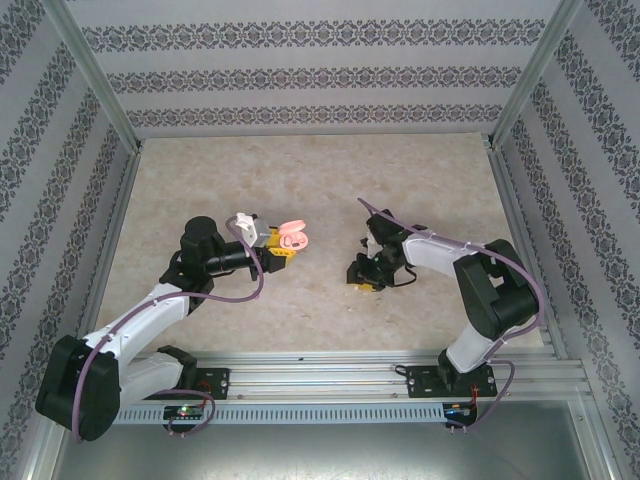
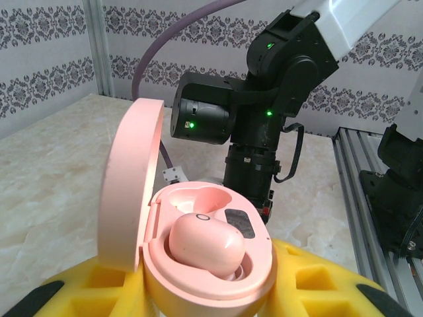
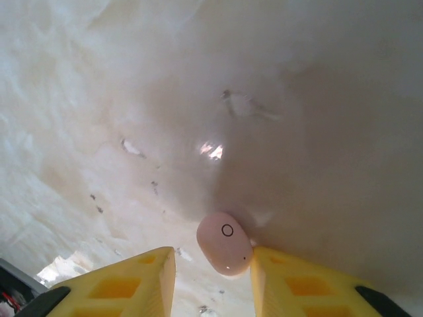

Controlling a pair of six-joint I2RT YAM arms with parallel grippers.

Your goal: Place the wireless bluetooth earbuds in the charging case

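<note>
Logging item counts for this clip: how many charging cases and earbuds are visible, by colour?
Pink charging case: 1
Pink earbuds: 2, one seated in the case, one on the table
Total: 3

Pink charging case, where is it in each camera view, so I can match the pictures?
Top external: centre-left, pink charging case open in the left gripper.
Left wrist: lower centre, lid up, seated pink earbud inside.
Right wrist: a loose pink earbud on the marbled tabletop.
Shared landmark: that tabletop.
</note>
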